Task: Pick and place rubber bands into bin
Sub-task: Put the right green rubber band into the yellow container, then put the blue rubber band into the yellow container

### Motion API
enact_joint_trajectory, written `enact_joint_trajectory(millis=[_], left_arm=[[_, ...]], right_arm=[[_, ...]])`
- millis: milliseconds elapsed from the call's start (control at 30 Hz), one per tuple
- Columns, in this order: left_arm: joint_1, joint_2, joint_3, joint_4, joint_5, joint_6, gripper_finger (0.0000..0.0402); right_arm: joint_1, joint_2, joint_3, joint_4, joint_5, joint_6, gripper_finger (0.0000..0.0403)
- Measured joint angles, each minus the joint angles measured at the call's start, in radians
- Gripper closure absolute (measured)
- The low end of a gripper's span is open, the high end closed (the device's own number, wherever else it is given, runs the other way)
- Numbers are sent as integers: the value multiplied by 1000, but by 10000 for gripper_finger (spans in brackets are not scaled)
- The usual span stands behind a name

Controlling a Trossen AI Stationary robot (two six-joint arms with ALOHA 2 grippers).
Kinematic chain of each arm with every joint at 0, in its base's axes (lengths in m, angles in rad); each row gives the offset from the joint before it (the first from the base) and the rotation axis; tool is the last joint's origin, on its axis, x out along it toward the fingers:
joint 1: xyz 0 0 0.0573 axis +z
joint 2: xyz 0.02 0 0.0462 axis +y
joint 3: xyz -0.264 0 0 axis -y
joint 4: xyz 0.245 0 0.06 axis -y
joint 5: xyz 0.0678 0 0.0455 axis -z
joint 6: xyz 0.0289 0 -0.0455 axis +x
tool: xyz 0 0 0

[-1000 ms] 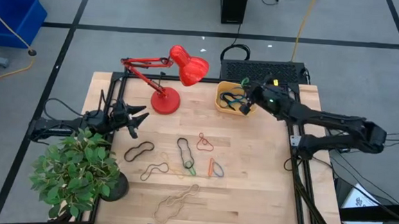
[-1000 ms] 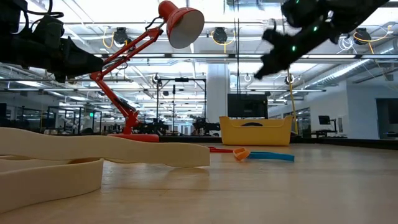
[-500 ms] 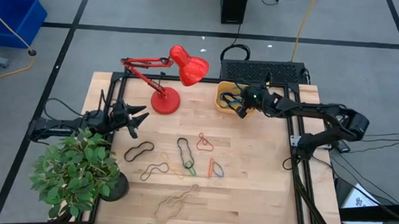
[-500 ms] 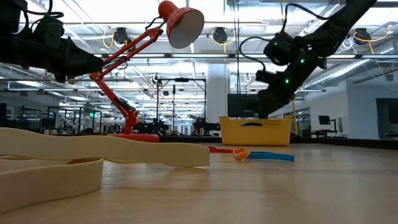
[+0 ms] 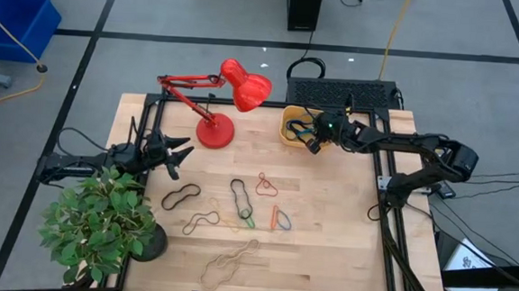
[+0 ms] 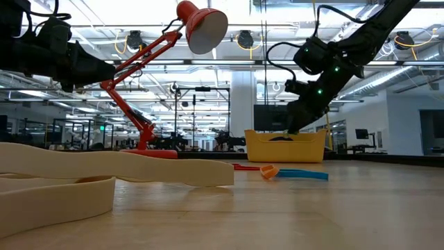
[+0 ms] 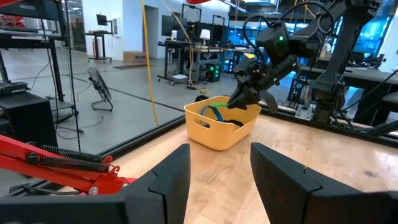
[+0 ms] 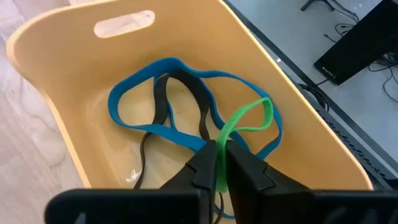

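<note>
My right gripper (image 8: 216, 163) pinches a green rubber band (image 8: 245, 127) over the bin (image 5: 291, 134), at one o'clock on the tabletop (image 5: 327, 222); blue and black bands lie inside. Loose rubber bands (image 5: 238, 198) lie mid-tabletop. My left gripper (image 5: 179, 154) waits at nine o'clock, fingers apart.

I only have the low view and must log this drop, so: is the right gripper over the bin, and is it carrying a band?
Observer: Yes. From above, the right gripper sits over the yellow bin.
Operator: Is it carrying anything?
Observer: A green rubber band is pinched between its fingertips, hanging inside the bin.
Operator: Is the bin otherwise bare?
Observer: No, a blue band and a black band already lie on its floor.
Operator: And the left arm?
Observer: The left gripper waits open near the red lamp's base, with nothing in it.
</note>
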Motion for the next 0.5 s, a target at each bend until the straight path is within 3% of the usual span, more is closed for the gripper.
enact_joint_trajectory(millis=[500], left_arm=[[0,0,0,0,0,-7,229]], right_arm=[[1,-16,0,-3,-8,13,245]])
